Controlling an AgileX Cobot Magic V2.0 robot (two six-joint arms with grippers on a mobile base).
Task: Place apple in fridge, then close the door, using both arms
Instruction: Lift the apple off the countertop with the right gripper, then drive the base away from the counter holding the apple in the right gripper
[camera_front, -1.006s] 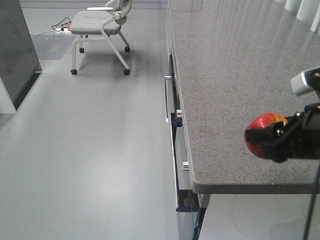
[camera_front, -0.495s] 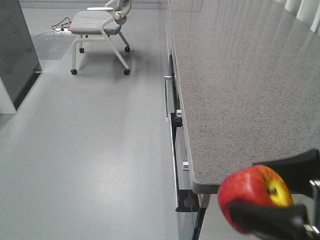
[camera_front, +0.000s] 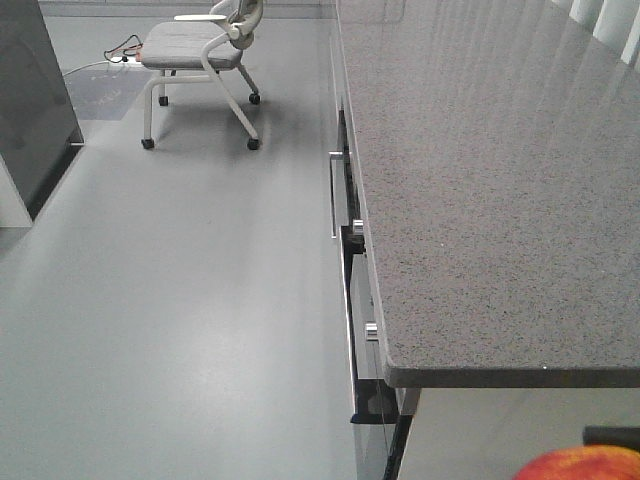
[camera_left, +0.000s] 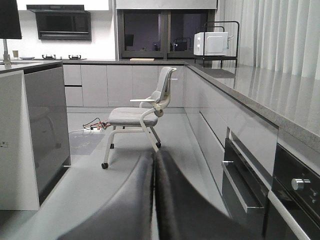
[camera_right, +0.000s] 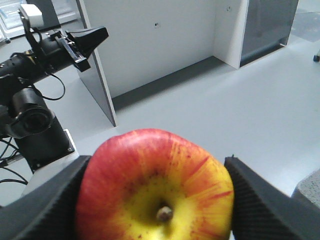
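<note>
The counter top (camera_front: 480, 200) reads to me as speckled grey stone, polished enough to carry pale streaks of reflection. The floor (camera_front: 180, 300) is smooth with a dull sheen. The chair (camera_front: 190, 48) has a grey cloth seat on a pale, smooth frame. The oven handle (camera_front: 333, 195) and knob (camera_front: 371, 330) look like bright metal. The dark side panel (camera_left: 47, 125) is glossy; the curtains (camera_left: 270, 35) are pleated cloth. The apple (camera_right: 155, 185) has smooth, faintly waxy skin. On the right gripper (camera_right: 155, 200) the pads (camera_right: 260, 200) are black and finely rough; the left gripper (camera_left: 153, 162) looks matt dark.
</note>
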